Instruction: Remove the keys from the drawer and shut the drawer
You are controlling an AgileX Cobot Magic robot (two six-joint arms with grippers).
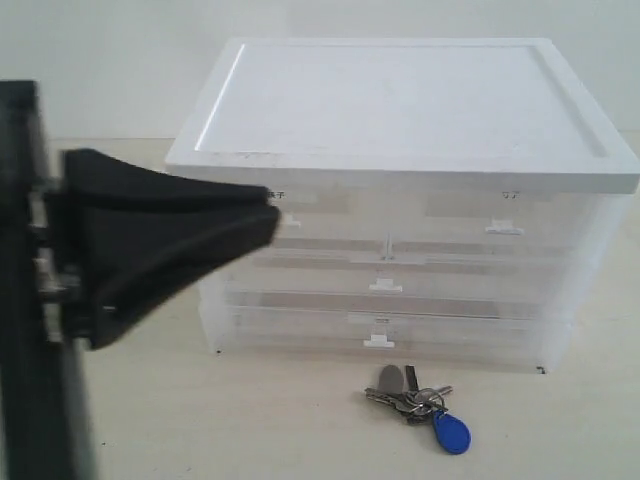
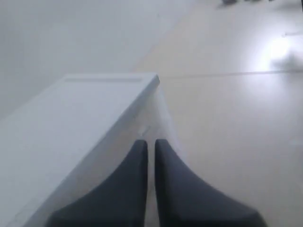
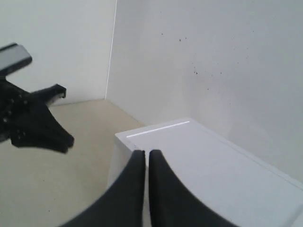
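The keys [image 1: 412,399], with their blue fob [image 1: 451,434], lie on the table in front of the drawer cabinet [image 1: 400,110]. The drawer [image 1: 503,222], top right with a faint grey label and white tab handle, sits flush with the cabinet front. My left gripper [image 1: 270,214] is shut and empty, its tip by the top left drawer's front. In the left wrist view the left gripper [image 2: 150,142] points along the cabinet [image 2: 71,123] edge. My right gripper [image 3: 147,152] is shut and empty, hovering high in the air short of the cabinet; the exterior view does not show it.
Two full-width translucent drawers [image 1: 385,300] sit below the half-width ones, all pushed in. The left arm's black body [image 1: 30,300] fills the left edge of the exterior view, and the left arm [image 3: 33,123] also shows in the right wrist view. A wall stands behind the cabinet.
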